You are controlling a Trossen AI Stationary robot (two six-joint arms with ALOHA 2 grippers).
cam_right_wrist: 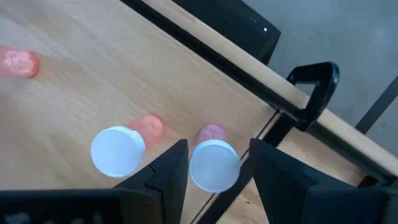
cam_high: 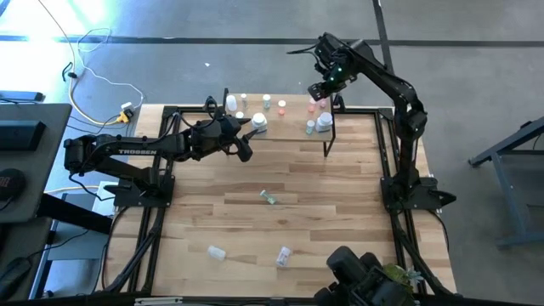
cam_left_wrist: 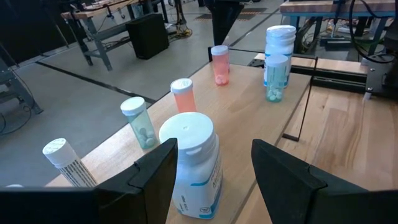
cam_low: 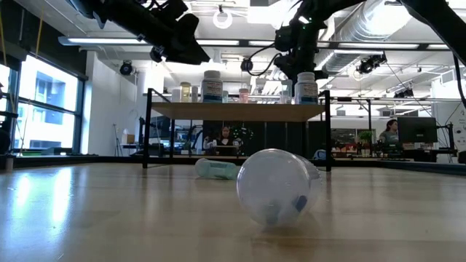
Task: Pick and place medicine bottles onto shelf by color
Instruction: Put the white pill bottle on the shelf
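Fingers of the right pincer (cam_right_wrist: 214, 163) stand apart around a white-capped bottle (cam_right_wrist: 214, 165) at the shelf's (cam_high: 293, 129) right end, apparently not clamping it. Light, stiff, slick plastic; grip the cap's sides. Neighbouring bottles crowd close. The left pincer (cam_left_wrist: 211, 165) gapes around a white jar (cam_left_wrist: 194, 163). Fallen bottles (cam_high: 269, 197) wait on the counter (cam_high: 340, 221).

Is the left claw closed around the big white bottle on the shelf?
No. In the left wrist view the left claw stands open, its fingers apart on either side of the white bottle, which stands upright on the shelf.
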